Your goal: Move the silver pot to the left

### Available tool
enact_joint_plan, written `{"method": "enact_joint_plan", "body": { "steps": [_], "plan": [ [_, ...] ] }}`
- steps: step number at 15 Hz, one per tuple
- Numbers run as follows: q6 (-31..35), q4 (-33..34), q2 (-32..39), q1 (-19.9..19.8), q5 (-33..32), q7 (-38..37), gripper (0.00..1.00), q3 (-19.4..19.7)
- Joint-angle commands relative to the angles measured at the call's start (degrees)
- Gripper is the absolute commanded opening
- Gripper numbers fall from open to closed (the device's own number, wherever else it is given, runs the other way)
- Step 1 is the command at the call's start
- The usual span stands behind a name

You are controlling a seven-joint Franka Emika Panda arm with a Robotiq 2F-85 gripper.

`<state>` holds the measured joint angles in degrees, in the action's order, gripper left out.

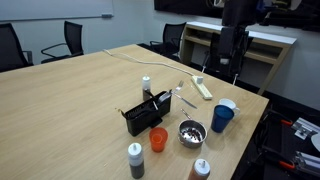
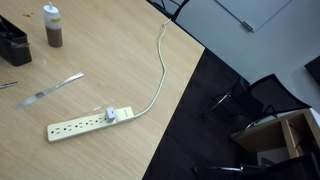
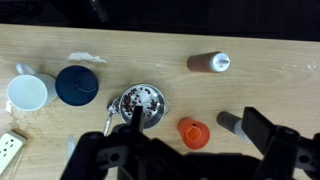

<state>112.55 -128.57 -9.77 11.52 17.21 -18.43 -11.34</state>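
Wrist view from above a wooden desk [image 3: 270, 90]: the silver pot [image 3: 143, 100] stands upright, untouched, just beside a dark blue cup [image 3: 76, 85] and near a small orange cup [image 3: 192, 131]. The end effector [image 3: 192, 116] hangs well above them, fingers spread apart and empty, probably held wide to drop over the pot's rim without bumping its close neighbours

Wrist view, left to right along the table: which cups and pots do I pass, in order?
White mug → dark blue cup → silver pot → orange cup.
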Motion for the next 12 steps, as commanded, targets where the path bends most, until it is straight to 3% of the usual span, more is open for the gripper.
{"method": "enact_joint_plan", "body": {
  "steps": [1,6,8,12],
  "plan": [
    [-0.11,0.07,0.0,-0.34,0.04,0.03,1.0,-0.3],
    [0.12,-0.24,-0.02,-0.59,-1.0,-0.47,1.0,-0.29],
    [-0.58,-0.59,0.39,-0.3,0.64,3.47,1.0,0.29],
    [0.7,-2.87,2.65,-0.81,-1.91,8.41,1.0,0.79]
  ]
}}
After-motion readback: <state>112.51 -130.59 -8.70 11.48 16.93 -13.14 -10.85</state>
